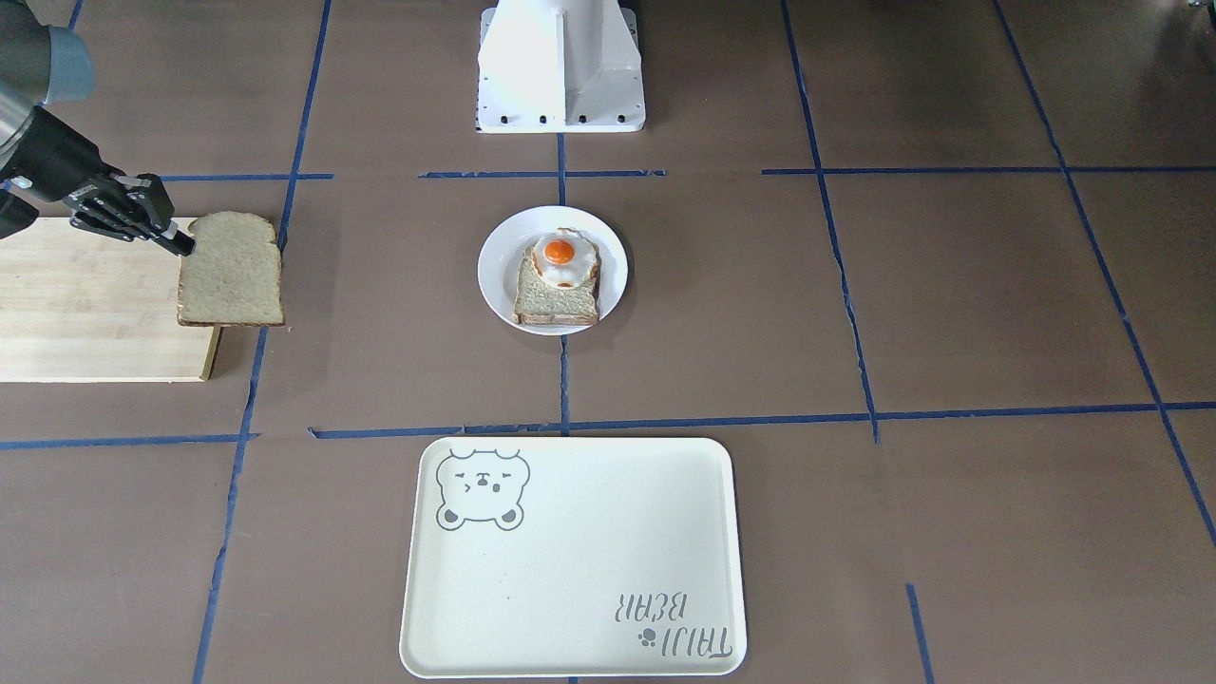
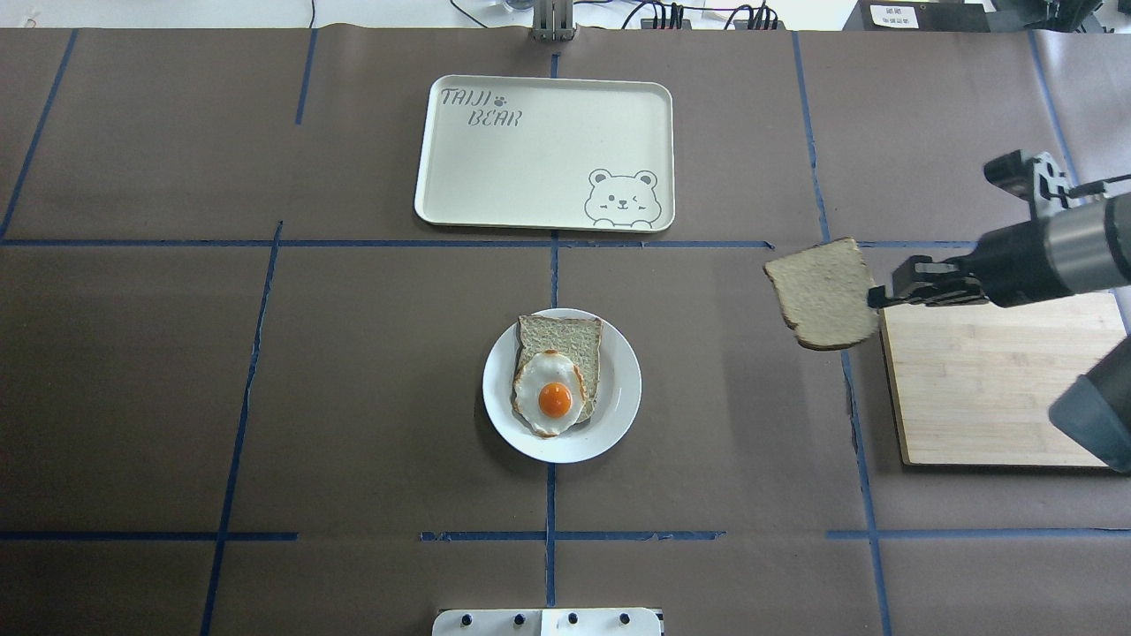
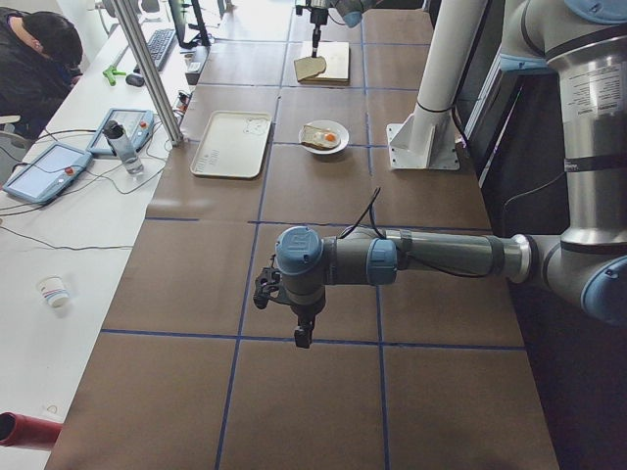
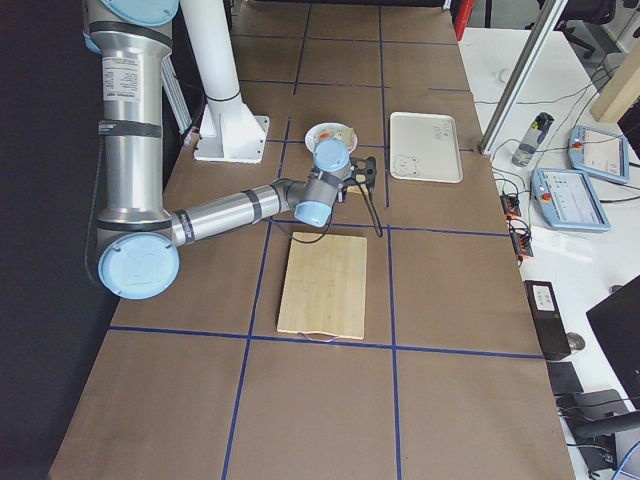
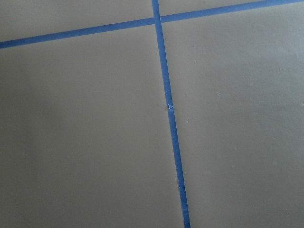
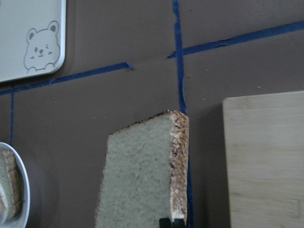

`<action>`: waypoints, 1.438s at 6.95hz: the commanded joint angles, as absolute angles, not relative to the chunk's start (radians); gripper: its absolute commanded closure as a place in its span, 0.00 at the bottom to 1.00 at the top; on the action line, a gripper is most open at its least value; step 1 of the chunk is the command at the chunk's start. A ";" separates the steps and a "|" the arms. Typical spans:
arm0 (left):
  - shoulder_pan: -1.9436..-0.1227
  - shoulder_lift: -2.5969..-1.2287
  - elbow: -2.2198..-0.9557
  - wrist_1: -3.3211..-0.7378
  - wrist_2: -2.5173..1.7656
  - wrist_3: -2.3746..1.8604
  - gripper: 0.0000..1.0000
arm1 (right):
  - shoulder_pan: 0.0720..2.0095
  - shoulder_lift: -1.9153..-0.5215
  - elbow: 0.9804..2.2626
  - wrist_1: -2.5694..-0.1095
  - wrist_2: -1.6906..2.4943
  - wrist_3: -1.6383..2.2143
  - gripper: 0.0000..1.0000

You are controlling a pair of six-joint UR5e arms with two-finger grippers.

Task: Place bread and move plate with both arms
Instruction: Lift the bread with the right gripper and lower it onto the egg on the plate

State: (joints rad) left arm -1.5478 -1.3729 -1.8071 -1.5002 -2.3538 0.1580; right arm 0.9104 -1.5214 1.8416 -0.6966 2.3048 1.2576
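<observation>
While bread (image 2: 826,294) aloft, egg-toast (image 2: 558,375) on plate (image 2: 621,389).

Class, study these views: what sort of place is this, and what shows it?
Probably a robotics lab: a robot arm holding bread, a tape-gridded table, and control tablets on a side bench.

Left end effector (image 3: 302,338) open above bare table; plate (image 6: 24,190) mostly beyond right wrist view's edge.

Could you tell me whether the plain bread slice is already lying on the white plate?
No, the right gripper holds the bread by its edge beside the wooden board, apart from the plate.
</observation>
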 commanded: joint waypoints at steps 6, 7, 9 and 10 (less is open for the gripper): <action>-1.548 -1.381 -1.807 -1.500 -2.350 0.158 0.00 | 0.398 -1.161 1.779 -0.813 1.648 1.687 1.00; -1.548 -1.381 -1.807 -1.500 -2.350 0.158 0.00 | 0.371 -1.167 1.779 -0.813 1.625 1.687 1.00; -1.548 -1.381 -1.807 -1.500 -2.350 0.158 0.00 | 0.353 -1.177 1.773 -0.813 1.609 1.684 0.98; -1.548 -1.381 -1.807 -1.500 -2.350 0.158 0.00 | 0.354 -1.189 1.773 -0.811 1.609 1.684 0.97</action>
